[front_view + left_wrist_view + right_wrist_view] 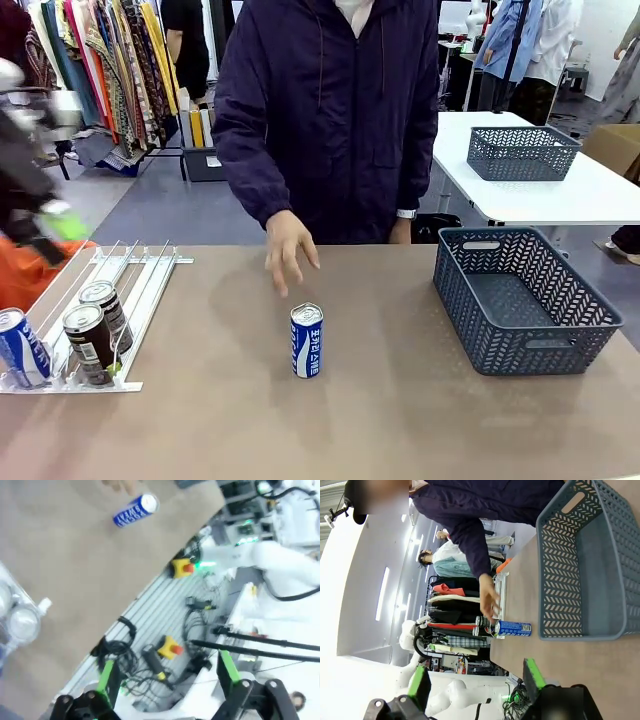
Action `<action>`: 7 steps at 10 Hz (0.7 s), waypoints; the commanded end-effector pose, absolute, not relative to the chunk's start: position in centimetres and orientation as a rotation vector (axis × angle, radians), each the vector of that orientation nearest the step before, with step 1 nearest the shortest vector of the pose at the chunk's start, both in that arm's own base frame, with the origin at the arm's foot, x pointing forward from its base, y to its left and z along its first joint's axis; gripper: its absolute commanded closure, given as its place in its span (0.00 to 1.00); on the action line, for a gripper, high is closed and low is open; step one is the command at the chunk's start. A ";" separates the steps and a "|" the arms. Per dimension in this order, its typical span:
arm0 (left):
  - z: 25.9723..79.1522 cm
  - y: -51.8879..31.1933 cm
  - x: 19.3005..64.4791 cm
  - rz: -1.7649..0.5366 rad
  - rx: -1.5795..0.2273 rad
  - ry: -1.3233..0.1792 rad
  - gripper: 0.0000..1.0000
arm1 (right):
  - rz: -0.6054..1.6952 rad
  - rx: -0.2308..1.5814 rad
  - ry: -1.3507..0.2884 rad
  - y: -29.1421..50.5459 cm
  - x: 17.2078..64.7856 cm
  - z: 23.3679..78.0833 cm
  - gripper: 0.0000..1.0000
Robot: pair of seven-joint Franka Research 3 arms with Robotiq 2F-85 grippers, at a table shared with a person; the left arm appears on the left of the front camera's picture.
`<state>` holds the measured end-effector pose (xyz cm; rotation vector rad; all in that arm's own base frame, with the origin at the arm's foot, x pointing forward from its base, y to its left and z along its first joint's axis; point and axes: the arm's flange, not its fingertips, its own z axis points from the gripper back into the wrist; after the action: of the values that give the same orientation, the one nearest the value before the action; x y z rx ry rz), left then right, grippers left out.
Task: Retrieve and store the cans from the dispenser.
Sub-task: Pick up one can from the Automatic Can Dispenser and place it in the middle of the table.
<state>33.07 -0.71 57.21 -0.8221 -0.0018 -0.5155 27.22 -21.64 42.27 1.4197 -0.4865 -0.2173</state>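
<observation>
Brown tabletop: one blue can stands upright, well right of the dispenser. At the dispenser's front end sit two brown cans and a second blue can, partly cut off. Beside the dispenser, the left gripper is blurred, with its jaws wide and empty. The right gripper is likewise wide and empty.

The left gripper stands with its green-padded fingers spread wide and nothing between them; in the front view the left arm shows as a dark, raised blur at the picture's left edge. The right gripper is likewise spread wide and empty. The person's hand hangs palm-down from a dark sleeve, its digits loosely splayed and pointing downward, holding nothing.
</observation>
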 end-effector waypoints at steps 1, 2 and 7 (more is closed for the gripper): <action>53.9 7.2 32.7 -0.293 -1.093 -0.102 0.00 | -0.199 1.422 -0.508 -21.7 27.4 42.5 0.00; 51.8 11.3 30.9 -0.156 -1.199 -0.184 0.00 | -0.199 1.422 -0.508 -21.7 27.4 42.5 0.00; 48.8 17.6 27.3 0.013 -1.247 -0.213 0.00 | -0.199 1.422 -0.508 -21.7 27.4 42.5 0.00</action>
<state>26.09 18.89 47.45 -1.2889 -0.2657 0.1261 27.23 -21.61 42.27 1.4189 -0.4857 -0.2169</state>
